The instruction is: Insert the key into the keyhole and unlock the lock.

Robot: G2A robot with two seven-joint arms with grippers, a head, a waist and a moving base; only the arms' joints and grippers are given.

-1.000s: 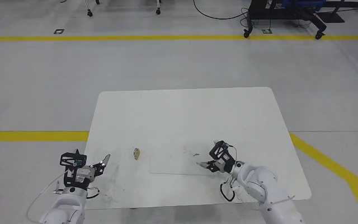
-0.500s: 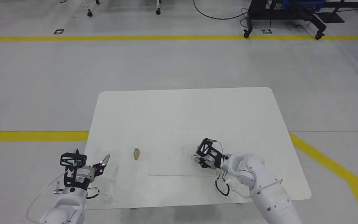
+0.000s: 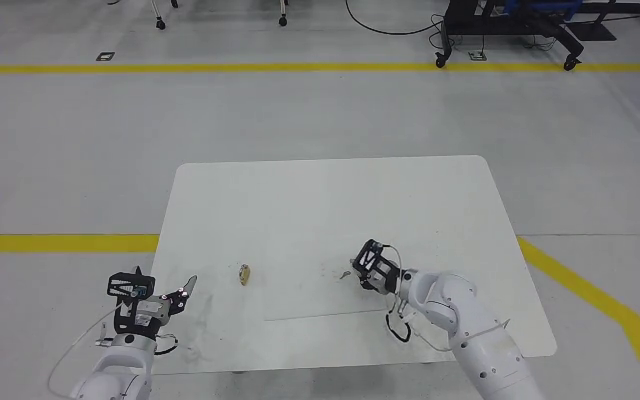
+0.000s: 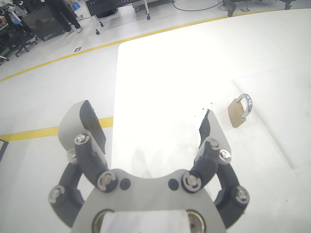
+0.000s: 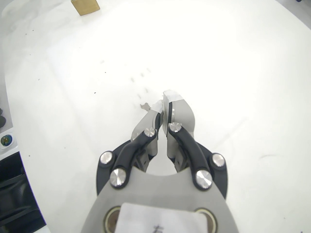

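A brass padlock (image 3: 243, 273) with a silver shackle stands upright on the white table (image 3: 320, 200); the left wrist view has the padlock (image 4: 237, 112) just beyond my left gripper, and the right wrist view has the padlock (image 5: 85, 3) far ahead. A small grey key (image 3: 346, 273) pokes out beside my right gripper (image 3: 359, 271), which hovers over the table right of the padlock. In the right wrist view that gripper (image 5: 163, 100) is shut, with the key's tip (image 5: 145, 107) showing at its fingertips. My left gripper (image 4: 148, 115) hangs open at the table's front left corner (image 3: 165, 298).
A faint rectangular outline (image 3: 320, 310) marks the table in front of the right gripper. The table's left edge (image 4: 117, 78) runs past the left gripper, with a yellow floor line (image 3: 80, 242) beyond it.
My right gripper has moved left and away from the front edge to the key, and its fingers have shut at it. The left arm and the padlock have not moved.
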